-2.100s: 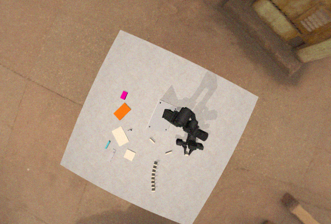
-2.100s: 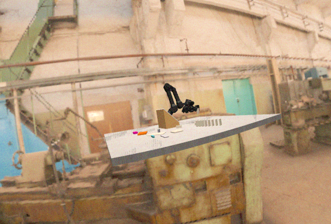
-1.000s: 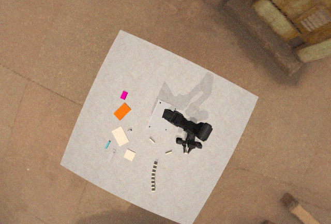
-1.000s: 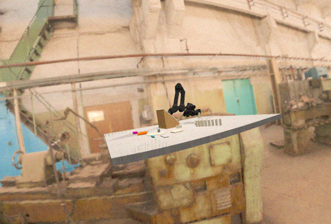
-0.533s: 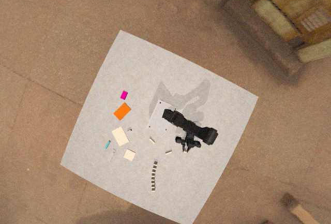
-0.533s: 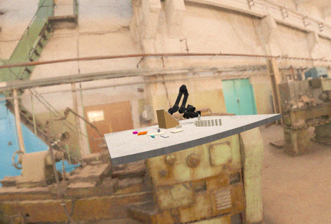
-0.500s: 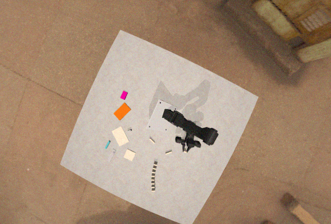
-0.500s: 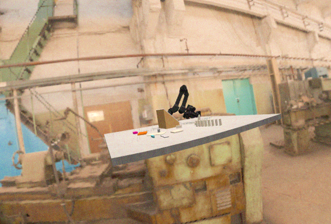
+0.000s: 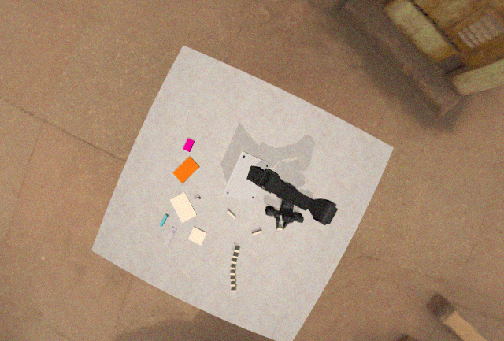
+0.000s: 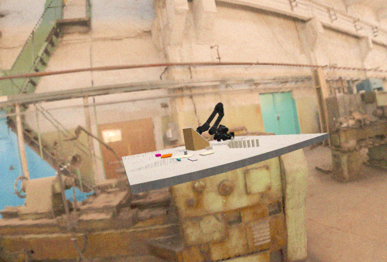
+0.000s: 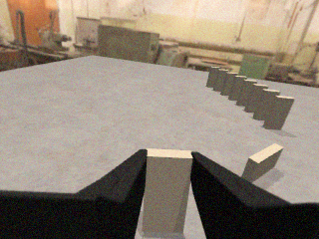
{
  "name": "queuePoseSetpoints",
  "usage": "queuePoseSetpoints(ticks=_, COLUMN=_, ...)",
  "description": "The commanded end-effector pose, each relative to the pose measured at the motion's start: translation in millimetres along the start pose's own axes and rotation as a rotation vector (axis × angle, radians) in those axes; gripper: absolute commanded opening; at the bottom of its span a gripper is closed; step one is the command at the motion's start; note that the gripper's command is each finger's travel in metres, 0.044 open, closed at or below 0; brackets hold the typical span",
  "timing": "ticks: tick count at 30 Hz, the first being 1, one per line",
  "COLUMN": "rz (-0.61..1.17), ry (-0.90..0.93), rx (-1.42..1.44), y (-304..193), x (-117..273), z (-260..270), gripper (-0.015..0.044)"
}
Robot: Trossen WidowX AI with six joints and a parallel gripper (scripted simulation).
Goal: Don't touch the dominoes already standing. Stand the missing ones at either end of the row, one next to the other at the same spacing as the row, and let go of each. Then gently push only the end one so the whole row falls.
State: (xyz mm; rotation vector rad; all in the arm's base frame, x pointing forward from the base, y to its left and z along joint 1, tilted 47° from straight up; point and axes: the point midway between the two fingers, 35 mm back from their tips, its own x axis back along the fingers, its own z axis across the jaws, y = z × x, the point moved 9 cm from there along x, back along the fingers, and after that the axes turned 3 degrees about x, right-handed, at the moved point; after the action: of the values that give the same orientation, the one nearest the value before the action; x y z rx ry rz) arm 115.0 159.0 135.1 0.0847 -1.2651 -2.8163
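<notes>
My gripper (image 9: 279,225) (image 11: 167,157) is shut on a cream domino (image 11: 167,194), held upright between the fingertips, low over the table. Whether its foot touches the table cannot be told. The standing row of several dominoes (image 9: 237,248) (image 10: 247,143) (image 11: 279,113) runs in a slight curve, to the lower left of the gripper in the top view and at the upper right in the wrist view. A loose domino (image 9: 256,231) (image 11: 263,163) lies on its long edge between the gripper and the row's near end. Another loose domino (image 9: 231,213) lies farther left.
A tall wedge-shaped block (image 9: 239,183) (image 10: 189,139) stands by the arm's base. Left of it lie a magenta block (image 9: 188,144) (image 10: 158,155), an orange block (image 9: 186,169) (image 10: 166,155), two cream flat pieces (image 9: 183,207) (image 9: 197,235), a teal piece (image 9: 163,220) and small grey items.
</notes>
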Motion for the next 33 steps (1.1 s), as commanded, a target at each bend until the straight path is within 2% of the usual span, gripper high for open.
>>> queuePoseSetpoints(ticks=1, rz=-0.003, ry=-0.003, rx=-0.007, y=-1.0, x=0.0, z=-0.2, gripper=0.0107)
queuePoseSetpoints(ticks=9, rz=-0.003, ry=-0.003, rx=-0.007, y=-1.0, x=0.0, z=-0.2, gripper=0.0107)
queuePoseSetpoints(ticks=22, rz=-0.003, ry=-0.003, rx=-0.007, y=-1.0, x=0.0, z=-0.2, gripper=0.0440)
queuePoseSetpoints(ticks=33, rz=-0.002, ry=-0.001, rx=-0.005, y=26.5, x=2.0, z=1.9, gripper=0.0440)
